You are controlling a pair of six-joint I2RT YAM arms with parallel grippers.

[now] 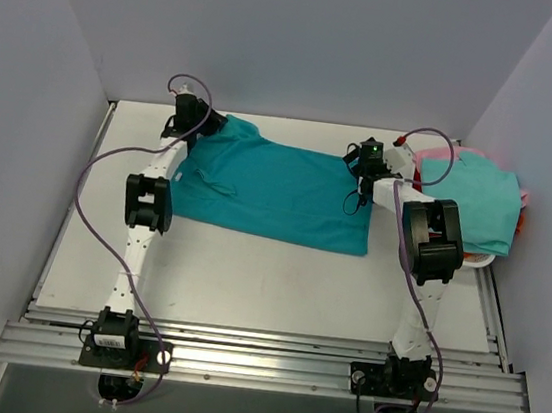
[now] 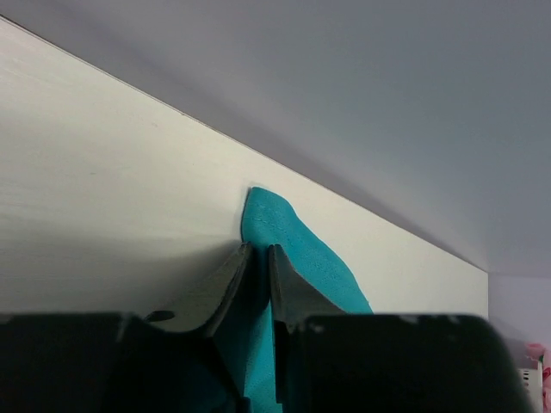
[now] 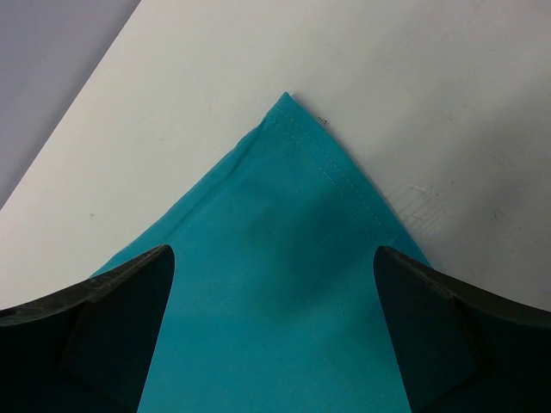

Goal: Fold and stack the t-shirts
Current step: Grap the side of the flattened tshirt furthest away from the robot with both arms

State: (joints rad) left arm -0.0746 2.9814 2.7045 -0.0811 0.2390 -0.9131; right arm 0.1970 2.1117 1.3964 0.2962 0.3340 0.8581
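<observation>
Nearest, the white table (image 1: 246,284) fills the lower middle of the top view. Beyond it, the teal-blue t-shirt (image 1: 278,192) lies spread flat across the centre, and an aqua-green t-shirt (image 1: 483,202) sits heaped at the right edge. At the teal shirt's upper-right corner, the right hand (image 3: 274,254) has its fingers wide apart, one on either side of the corner point. Farthest, at the upper-left corner by the back wall (image 1: 307,39), the left hand (image 2: 259,251) is clamped on the cloth.
</observation>
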